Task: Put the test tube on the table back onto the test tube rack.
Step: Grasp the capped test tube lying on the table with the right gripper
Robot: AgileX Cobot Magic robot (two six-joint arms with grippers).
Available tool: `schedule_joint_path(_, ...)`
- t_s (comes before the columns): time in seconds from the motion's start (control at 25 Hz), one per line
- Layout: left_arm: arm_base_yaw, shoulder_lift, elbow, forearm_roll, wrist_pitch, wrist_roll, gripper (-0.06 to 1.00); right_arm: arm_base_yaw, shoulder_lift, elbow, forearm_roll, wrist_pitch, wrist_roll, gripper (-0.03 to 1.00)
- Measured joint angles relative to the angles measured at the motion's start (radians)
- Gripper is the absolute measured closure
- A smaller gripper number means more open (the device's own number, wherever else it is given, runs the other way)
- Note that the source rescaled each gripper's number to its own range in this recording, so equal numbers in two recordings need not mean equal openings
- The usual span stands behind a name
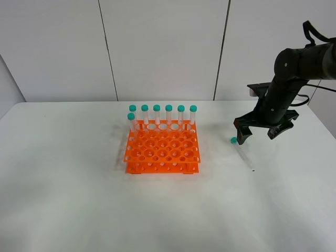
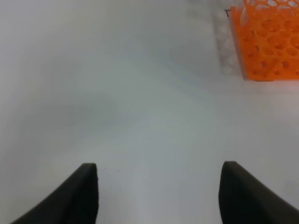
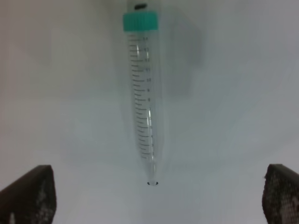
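Observation:
A clear test tube (image 1: 242,154) with a teal cap lies flat on the white table (image 1: 79,199), right of the orange rack (image 1: 163,149). The rack holds several capped tubes (image 1: 163,116) upright along its back row and one in the second row at left. My right gripper (image 1: 259,135) is open, hovering just above and behind the lying tube; in the right wrist view the tube (image 3: 144,100) lies between the spread fingertips (image 3: 30,193), untouched. My left gripper (image 2: 159,193) is open and empty over bare table, a corner of the rack (image 2: 268,39) ahead of it. The left arm is outside the exterior view.
A white panelled wall (image 1: 163,47) stands behind the table's back edge. The right arm (image 1: 294,68) reaches in from the upper right. Bare tabletop surrounds the rack on all sides.

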Motion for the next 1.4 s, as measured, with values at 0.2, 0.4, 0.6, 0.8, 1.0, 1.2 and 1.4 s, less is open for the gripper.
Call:
schedule_joint_path(0.2,0.000,0.000,0.000,0.000,0.000,0.000,0.14,0.000,0.066,-0.001,-0.006,-0.029,0.001,-0.03)
schedule_joint_path(0.4,0.000,0.000,0.000,0.000,0.000,0.000,0.14,0.000,0.110,-0.001,-0.006,-0.042,0.001,-0.03)
schedule_joint_path(0.6,0.000,0.000,0.000,0.000,0.000,0.000,0.14,0.000,0.137,-0.001,-0.006,-0.056,0.001,-0.03)
schedule_joint_path(0.8,0.000,0.000,0.000,0.000,0.000,0.000,0.14,0.000,0.173,-0.001,-0.006,-0.055,0.001,-0.03)
schedule_joint_path(1.0,0.000,0.000,0.000,0.000,0.000,0.000,0.14,0.000,0.181,-0.001,-0.005,-0.055,0.001,0.07)
schedule_joint_path(1.2,0.000,0.000,0.000,0.000,0.000,0.000,0.14,0.000,0.181,-0.001,-0.005,-0.060,0.001,0.25)
schedule_joint_path(1.4,0.000,0.000,0.000,0.000,0.000,0.000,0.14,0.000,0.181,-0.001,-0.003,-0.061,0.001,0.39)
